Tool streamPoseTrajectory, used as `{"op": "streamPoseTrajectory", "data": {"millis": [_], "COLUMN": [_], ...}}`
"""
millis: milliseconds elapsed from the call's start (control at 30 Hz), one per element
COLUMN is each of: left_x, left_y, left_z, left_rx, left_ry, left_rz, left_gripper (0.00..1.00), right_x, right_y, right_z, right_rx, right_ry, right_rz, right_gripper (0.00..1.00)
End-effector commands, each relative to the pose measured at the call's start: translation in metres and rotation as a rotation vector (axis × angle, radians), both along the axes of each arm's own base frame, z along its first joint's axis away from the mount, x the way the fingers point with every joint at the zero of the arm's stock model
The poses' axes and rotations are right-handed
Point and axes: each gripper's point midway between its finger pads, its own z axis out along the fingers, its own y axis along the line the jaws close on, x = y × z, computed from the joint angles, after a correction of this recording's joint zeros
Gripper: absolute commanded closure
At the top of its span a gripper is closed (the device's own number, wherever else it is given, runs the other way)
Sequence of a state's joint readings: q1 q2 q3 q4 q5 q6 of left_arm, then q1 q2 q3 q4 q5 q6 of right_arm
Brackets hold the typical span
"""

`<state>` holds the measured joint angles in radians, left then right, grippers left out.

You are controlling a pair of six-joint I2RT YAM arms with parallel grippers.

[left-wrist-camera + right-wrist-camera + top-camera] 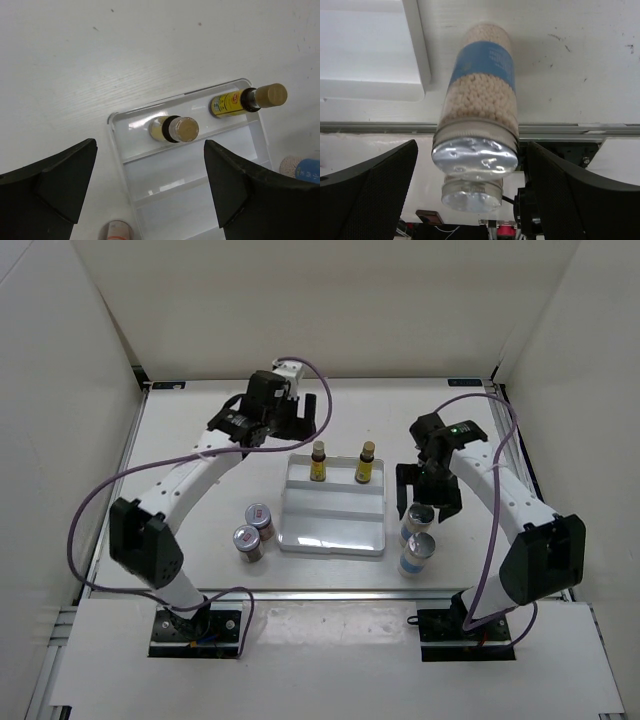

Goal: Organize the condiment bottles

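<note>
Both of my claws are open, and the six bottles are in or beside the tray.
My left claw [150, 145] hangs wide open above the far end of the white tray [330, 532], holding nothing. Two yellow bottles [319, 462] stand side by side in the tray's far slot. My right claw [471, 145] is spread open around a blue bottle [482, 75] on the table [330, 410], just right of the tray. A second blue bottle [416, 554] stands close by. Two short jars [259, 520] stand left of the tray.
</note>
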<state>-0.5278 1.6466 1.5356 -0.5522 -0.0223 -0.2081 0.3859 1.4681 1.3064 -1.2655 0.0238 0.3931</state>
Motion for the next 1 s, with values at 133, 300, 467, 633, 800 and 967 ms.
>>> {"op": "streamPoseTrajectory", "data": {"millis": [133, 300, 467, 633, 800, 967], "left_x": [-0.046, -0.07, -0.082, -0.084, -0.084, -0.084], "left_y": [0.067, 0.095, 0.107, 0.11, 0.112, 0.112], "left_z": [0.039, 0.028, 0.026, 0.026, 0.022, 0.022], "left_rx": [0.09, 0.145, 0.179, 0.184, 0.194, 0.194], "left_ry": [-0.114, -0.103, -0.114, -0.116, -0.112, -0.112], "left_rz": [0.141, 0.195, 0.218, 0.226, 0.232, 0.232], "left_gripper": [0.01, 0.01, 0.01, 0.01, 0.01, 0.01], "right_x": [0.018, 0.028, 0.045, 0.06, 0.064, 0.075], "right_y": [0.003, 0.005, 0.015, 0.042, 0.074, 0.091], "right_z": [-0.013, 0.009, 0.07, 0.101, 0.086, 0.059], "right_rx": [-0.029, -0.045, -0.05, 0.009, 0.062, 0.092], "right_ry": [-0.034, -0.093, -0.246, -0.29, -0.24, -0.199], "right_rz": [-0.001, 0.0, 0.011, 0.052, 0.151, 0.208], "right_gripper": [0.42, 0.9, 1.0, 1.0, 1.0, 1.0]}}
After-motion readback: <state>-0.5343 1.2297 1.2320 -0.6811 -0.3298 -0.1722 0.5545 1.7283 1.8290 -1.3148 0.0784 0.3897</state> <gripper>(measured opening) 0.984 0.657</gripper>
